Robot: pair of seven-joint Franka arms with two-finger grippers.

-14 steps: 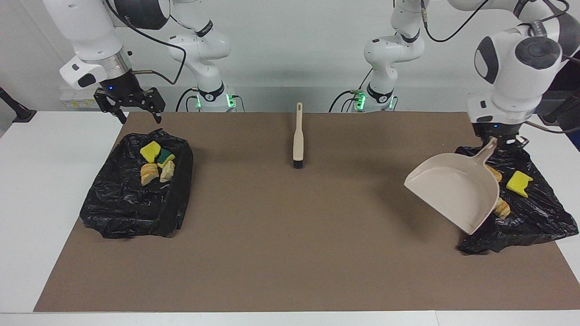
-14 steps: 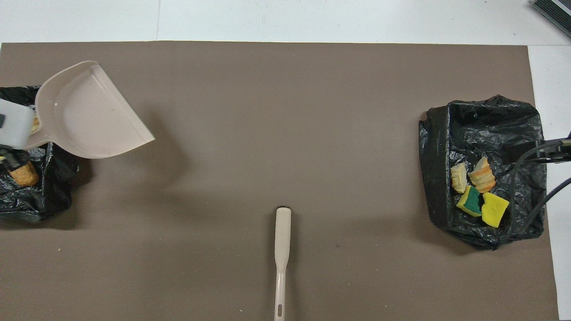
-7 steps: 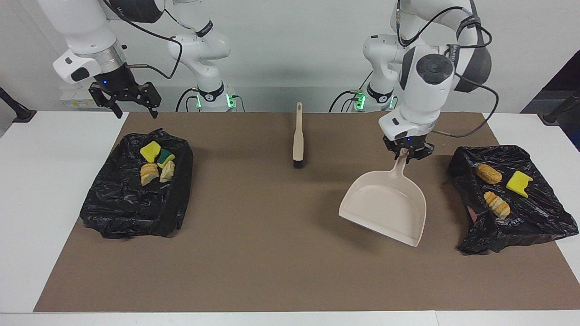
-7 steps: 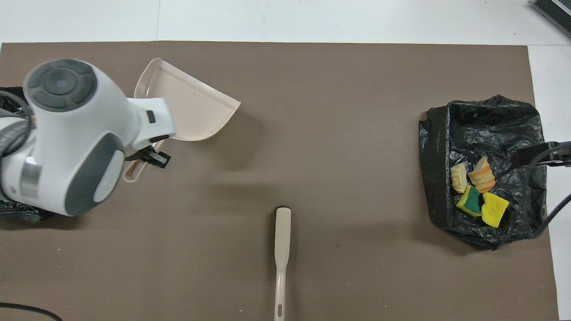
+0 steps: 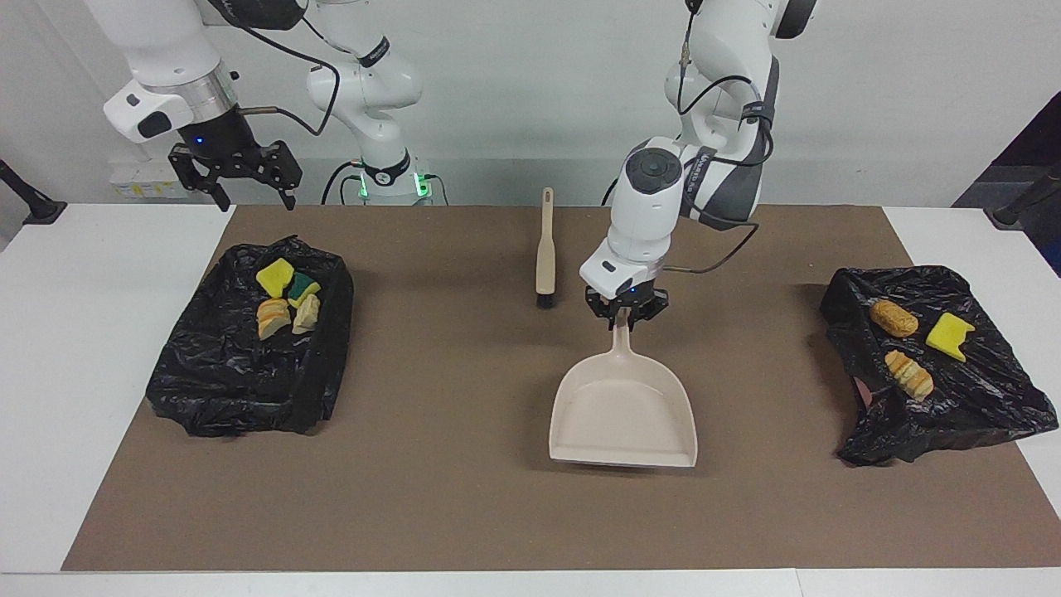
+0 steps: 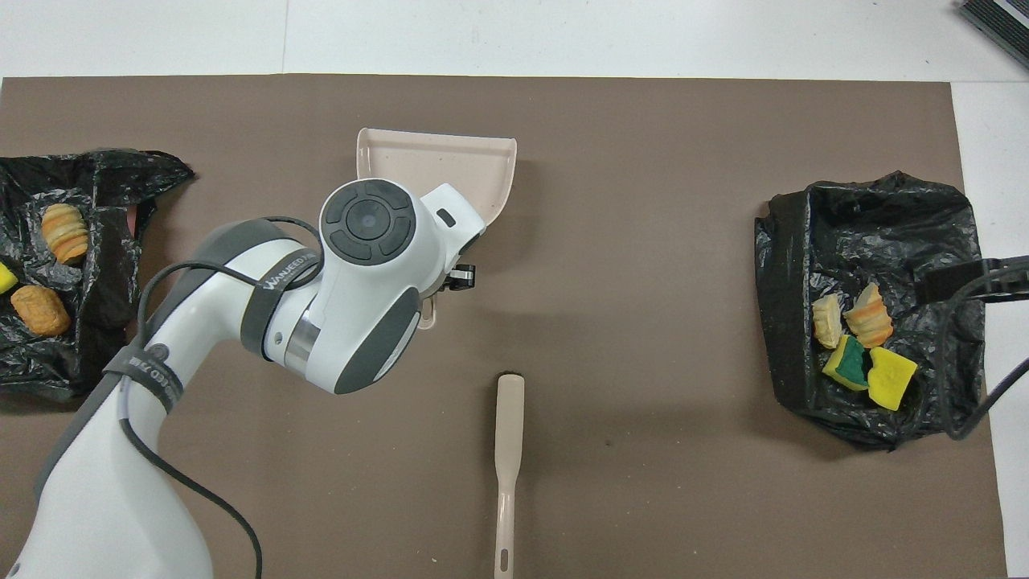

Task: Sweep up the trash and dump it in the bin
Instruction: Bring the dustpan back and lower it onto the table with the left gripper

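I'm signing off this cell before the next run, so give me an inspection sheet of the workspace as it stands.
Surface: brown mat on a white table; no trash lies loose on the mat.
Job's things: four trash bits in the black bag toward the right arm's end; three trash bits on the other black bag toward the left arm's end.
Dustpan: mid-mat, empty, held by its handle.
Brush: lying on the mat, nearer the robots than the dustpan.
Clutter: a dark ridged object at the table's far right corner.
Grippers: left tool shut on the dustpan handle; right tool open, above the table's edge near its bag, waiting.
Cables: on the arms and bases only.
Surroundings: plain white wall.
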